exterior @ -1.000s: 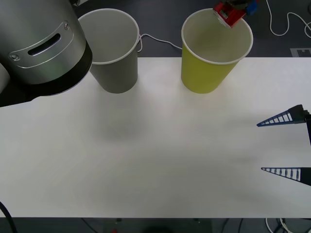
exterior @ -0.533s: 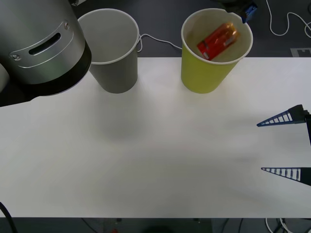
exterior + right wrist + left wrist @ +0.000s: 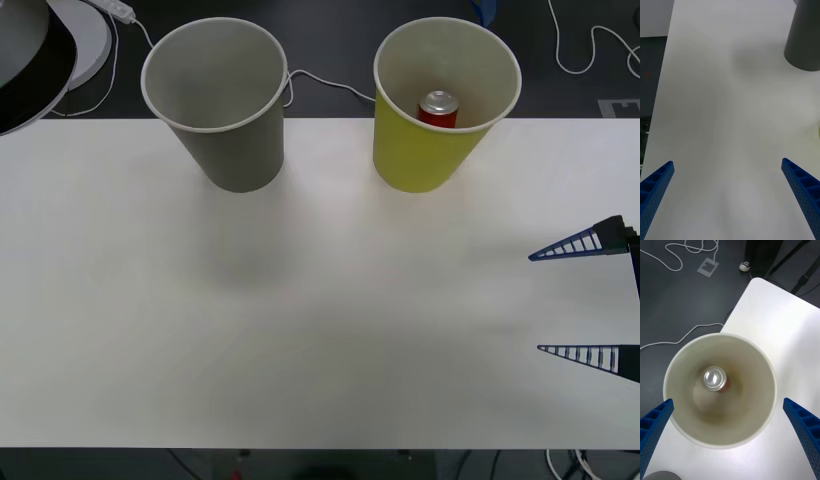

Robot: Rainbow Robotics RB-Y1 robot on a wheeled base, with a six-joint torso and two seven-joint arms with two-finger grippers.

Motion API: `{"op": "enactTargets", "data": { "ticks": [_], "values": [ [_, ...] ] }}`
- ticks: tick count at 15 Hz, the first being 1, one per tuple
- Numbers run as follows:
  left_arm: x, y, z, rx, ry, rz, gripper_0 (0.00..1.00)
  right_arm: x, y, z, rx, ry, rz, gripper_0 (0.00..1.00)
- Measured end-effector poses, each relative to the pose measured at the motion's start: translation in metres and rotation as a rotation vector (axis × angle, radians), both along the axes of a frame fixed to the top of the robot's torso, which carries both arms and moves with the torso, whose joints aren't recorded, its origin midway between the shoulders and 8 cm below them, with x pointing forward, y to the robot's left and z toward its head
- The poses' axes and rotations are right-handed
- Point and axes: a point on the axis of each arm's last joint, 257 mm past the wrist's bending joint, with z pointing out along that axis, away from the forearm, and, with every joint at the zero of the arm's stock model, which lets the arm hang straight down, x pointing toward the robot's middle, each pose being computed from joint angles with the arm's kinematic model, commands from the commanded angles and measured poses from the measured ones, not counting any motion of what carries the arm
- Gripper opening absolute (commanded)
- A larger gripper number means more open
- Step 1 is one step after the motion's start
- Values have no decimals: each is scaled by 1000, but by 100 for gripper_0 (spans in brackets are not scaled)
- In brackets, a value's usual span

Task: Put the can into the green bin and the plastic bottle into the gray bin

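Standing upright inside the green bin (image 3: 420, 160), the can (image 3: 437, 108) needs no correction; left gripper (image 3: 730, 435) gapes empty above and should lift straight clear, while right gripper (image 3: 585, 300) idles apart.

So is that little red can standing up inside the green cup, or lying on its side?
Standing upright. The can sits inside the green cup, its round shiny top facing straight up.

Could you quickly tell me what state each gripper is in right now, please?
Left gripper: open, empty, above the green bin holding the can.
Right gripper: open, empty, over the table.
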Motion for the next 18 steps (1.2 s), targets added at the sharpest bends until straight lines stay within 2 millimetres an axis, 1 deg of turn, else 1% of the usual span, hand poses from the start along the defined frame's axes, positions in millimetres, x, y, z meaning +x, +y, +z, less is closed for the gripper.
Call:
{"op": "enactTargets", "data": {
  "ticks": [3,6,8,11,13,18],
  "values": [
    [-11,50,9,-41,68,-51,100,0,0,0,0,0,0,100],
    [-19,111,9,-57,59,-120,100,0,0,0,0,0,0,100],
    [-30,143,5,-28,33,-163,100,0,0,0,0,0,0,100],
    [-54,176,-6,32,-27,-210,100,0,0,0,0,0,0,100],
    [-66,198,-16,22,-30,-218,100,0,0,0,0,0,0,100],
    [-97,266,-49,-4,-52,-203,100,0,0,0,0,0,0,100]
  ]
}}
